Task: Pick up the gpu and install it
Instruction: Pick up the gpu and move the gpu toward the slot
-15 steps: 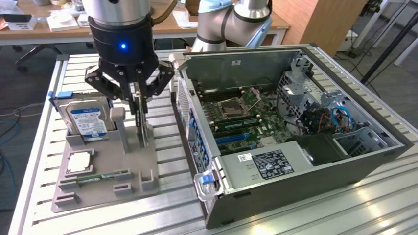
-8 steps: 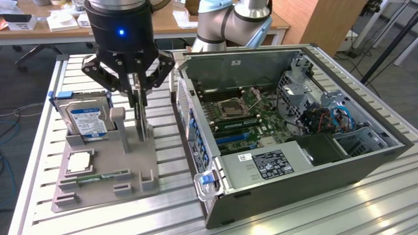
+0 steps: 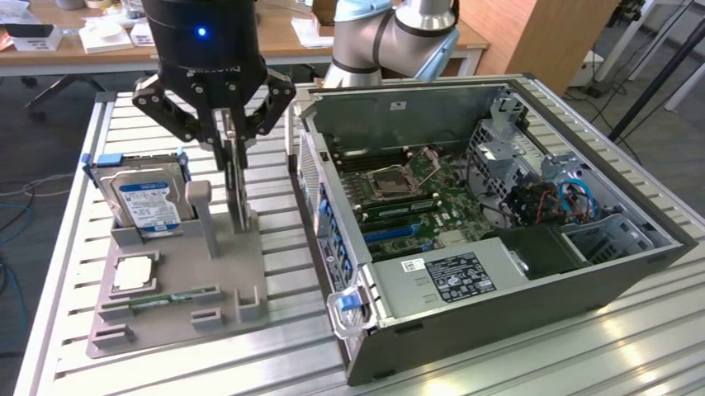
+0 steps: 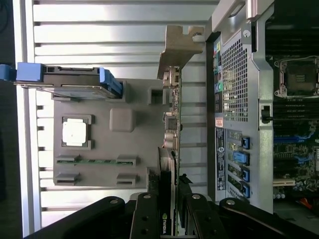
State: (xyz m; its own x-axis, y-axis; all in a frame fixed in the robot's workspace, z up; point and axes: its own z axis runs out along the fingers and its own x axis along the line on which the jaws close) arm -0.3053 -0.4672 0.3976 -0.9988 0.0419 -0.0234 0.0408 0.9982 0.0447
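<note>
The pincer (image 4: 170, 199) is clamped on the upper edge of the gpu (image 4: 172, 124). The card stands on edge in a slot of the grey tray (image 3: 165, 326), on the tray's side toward the open computer case (image 3: 496, 330). The pick-up looks to be in hand. Freeing the card calls for a straight lift without twisting.

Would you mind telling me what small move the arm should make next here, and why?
Probably a short, straight lift. The tool is closed on the top edge of the gpu, which stands upright with its lower edge in a slot of the grey holder beside the open computer case; rising vertically should free it without jamming.
</note>
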